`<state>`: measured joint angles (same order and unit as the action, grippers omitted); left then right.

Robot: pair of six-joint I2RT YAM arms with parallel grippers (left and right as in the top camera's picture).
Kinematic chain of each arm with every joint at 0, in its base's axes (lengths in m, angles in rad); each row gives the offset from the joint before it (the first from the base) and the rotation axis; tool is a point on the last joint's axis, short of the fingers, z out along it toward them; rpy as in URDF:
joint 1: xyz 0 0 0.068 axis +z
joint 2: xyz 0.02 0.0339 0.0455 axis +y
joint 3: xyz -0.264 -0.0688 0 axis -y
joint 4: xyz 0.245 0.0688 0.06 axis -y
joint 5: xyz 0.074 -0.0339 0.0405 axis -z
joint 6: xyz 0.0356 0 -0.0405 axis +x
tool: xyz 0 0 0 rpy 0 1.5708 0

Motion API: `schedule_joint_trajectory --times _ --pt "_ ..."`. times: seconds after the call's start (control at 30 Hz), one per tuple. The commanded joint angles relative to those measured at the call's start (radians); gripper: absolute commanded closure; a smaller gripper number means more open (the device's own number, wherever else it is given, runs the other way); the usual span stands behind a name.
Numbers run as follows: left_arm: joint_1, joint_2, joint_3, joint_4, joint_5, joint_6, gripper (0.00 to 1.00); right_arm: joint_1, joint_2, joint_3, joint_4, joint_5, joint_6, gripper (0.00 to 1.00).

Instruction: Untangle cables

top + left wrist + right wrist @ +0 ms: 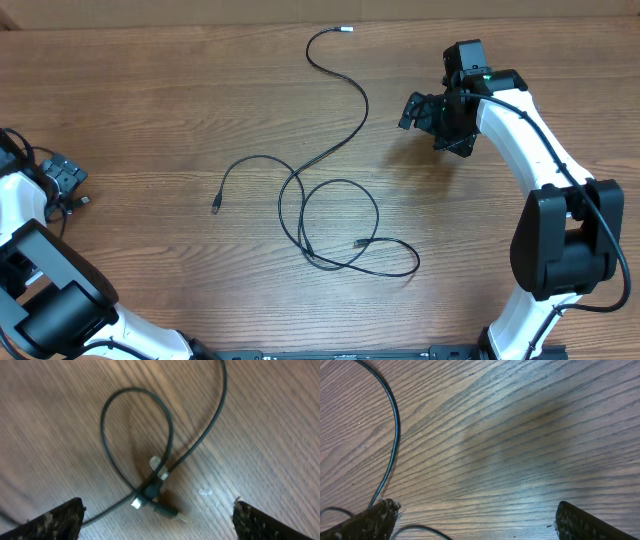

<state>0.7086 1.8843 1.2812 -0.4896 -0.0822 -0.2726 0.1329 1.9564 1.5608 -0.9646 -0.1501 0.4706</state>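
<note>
- My left gripper (156, 509) stands wide open with nothing in it. A small coil (150, 491) lies on the table (150, 100) between its fingers, one loop with its plugs bunched at the crossing.
- That coil sits at the far left edge, well apart from the rest. I judge it is set aside there, though it is knotted on itself.
- My right gripper (475, 510) is also fully open and empty. It hangs over bare wood to the right of the cables (312, 257).
- The cables lie mid-table. A long cable (365, 105) runs from a silvery tip (345, 30) near the far edge down into overlapping loops. A second cord arcs out left to a plug (215, 208).
- I cannot tell from above which strand goes over which at each crossing.
- The step in hand, as I judge it, is handling the small coil with my left gripper.
- To part the two mid-table cords well, I should take a free end, not a mid-span. A pull in the middle would likely tighten the loops.
- The silvery tip is nearest my right side, so it is the natural first grip.
- I should pinch just behind the tip, on the cord.
- I should lift only slightly and draw away from the loops, watching that the other cord does not drag along.
- If it drags, my left could pin the left plug.
- Thin cord slips easily, so I should close squarely across it.
</note>
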Motion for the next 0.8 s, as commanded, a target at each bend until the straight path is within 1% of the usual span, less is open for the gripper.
schedule_joint_trajectory --times 0.0,0.07,0.1,0.2,0.27,0.3,0.33,0.37,0.4,0.43,0.47,0.5,0.6,0.7,0.77 --pt "-0.002 0.016 -0.085 0.089 0.019 0.034 0.05 0.002 -0.003 -0.002 0.003 0.003 0.000 0.00" --pt "-0.002 0.033 -0.123 0.153 -0.005 0.034 0.01 0.002 -0.003 -0.002 0.003 0.003 0.000 0.00" --pt "-0.002 0.042 -0.135 0.175 -0.014 0.034 0.01 0.002 -0.003 -0.002 0.003 0.003 0.000 0.00" --pt "-0.002 0.095 -0.149 0.218 -0.014 0.034 0.04 0.002 -0.003 -0.002 0.003 0.003 0.000 0.00" --pt "-0.002 0.135 -0.149 0.238 0.011 0.058 0.06 0.002 -0.003 -0.002 0.003 0.003 0.000 0.00" --pt "-0.002 0.158 -0.149 0.245 0.026 0.078 0.10 0.002 -0.003 -0.002 0.003 0.003 0.000 0.00" --pt "-0.002 0.177 -0.149 0.252 0.028 0.079 0.21 0.002 -0.003 -0.002 0.003 0.003 0.000 0.00" --pt "-0.002 0.199 -0.148 0.258 0.028 0.079 0.25 0.002 -0.003 -0.002 0.003 0.003 0.000 0.00" --pt "-0.002 0.243 -0.142 0.261 0.028 0.079 0.32 0.002 -0.003 -0.002 0.003 0.003 0.000 0.00" --pt "-0.002 0.262 -0.139 0.260 0.032 0.079 0.37 0.002 -0.003 -0.002 0.003 0.003 0.000 0.00" --pt "-0.002 0.282 -0.135 0.261 0.048 0.079 0.40 0.002 -0.003 -0.002 0.003 0.003 0.000 0.00" --pt "-0.002 0.296 -0.132 0.261 0.071 0.079 0.43 0.002 -0.003 -0.002 0.003 0.003 0.000 0.00" --pt "-0.006 0.327 -0.132 0.268 0.188 0.079 0.63 0.002 -0.003 -0.002 0.003 0.003 0.000 0.00" --pt "-0.027 0.336 -0.132 0.286 0.302 0.079 0.69 0.002 -0.003 -0.002 0.003 0.003 0.000 0.00" --pt "-0.056 0.336 -0.132 0.306 0.394 0.079 0.70 0.002 -0.003 -0.002 0.003 0.003 0.000 0.00"
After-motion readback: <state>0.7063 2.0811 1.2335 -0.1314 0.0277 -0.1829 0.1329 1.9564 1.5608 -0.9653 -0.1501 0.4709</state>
